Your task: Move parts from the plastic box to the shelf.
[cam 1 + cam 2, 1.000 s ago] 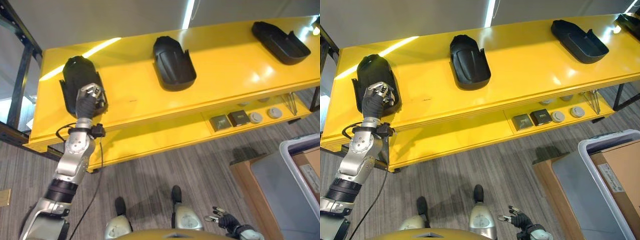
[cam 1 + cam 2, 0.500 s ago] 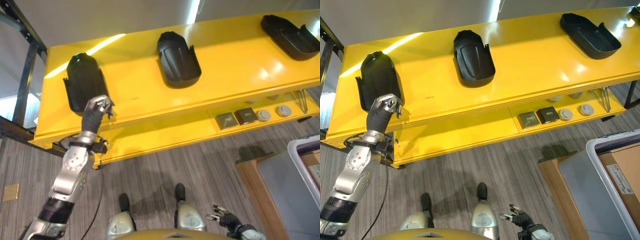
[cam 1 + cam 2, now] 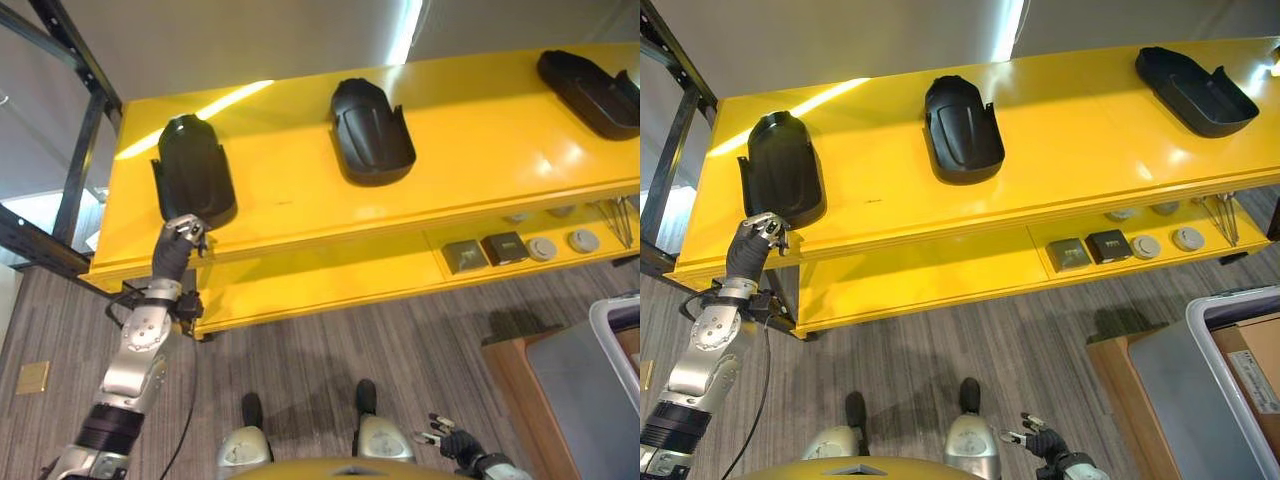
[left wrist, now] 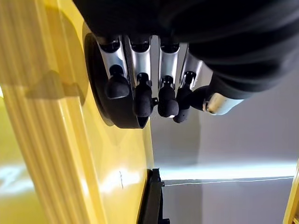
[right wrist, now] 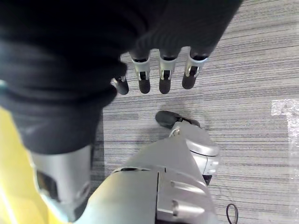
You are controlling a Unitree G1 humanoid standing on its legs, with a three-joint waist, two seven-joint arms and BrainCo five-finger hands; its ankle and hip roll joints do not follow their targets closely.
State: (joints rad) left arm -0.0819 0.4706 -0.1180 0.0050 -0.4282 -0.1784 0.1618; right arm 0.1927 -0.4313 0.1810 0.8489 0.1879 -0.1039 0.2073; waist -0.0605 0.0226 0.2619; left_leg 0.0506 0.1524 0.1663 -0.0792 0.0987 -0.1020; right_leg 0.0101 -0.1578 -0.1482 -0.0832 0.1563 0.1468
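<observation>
Three black moulded parts lie along the top of the yellow shelf [image 3: 480,140]: a left one [image 3: 195,172], a middle one [image 3: 372,131] and a right one [image 3: 592,92]. My left hand [image 3: 177,243] hovers at the shelf's front edge just below the left part, clear of it. In the left wrist view its fingers [image 4: 140,70] are closed and hold nothing, with that part [image 4: 114,109] just past their tips. My right hand [image 3: 455,445] hangs low over the floor, fingers [image 5: 163,70] loose and empty.
The grey-rimmed plastic box [image 3: 1240,330] stands at the lower right on the floor, with cardboard [image 3: 1260,355] beside it. Small square and round items [image 3: 1107,245] sit on the lower shelf level. A black metal frame [image 3: 75,190] rises at the shelf's left end.
My left hand has drawn back from over the left black part to the shelf's front edge. The whole picture has shifted, so the camera moved.
</observation>
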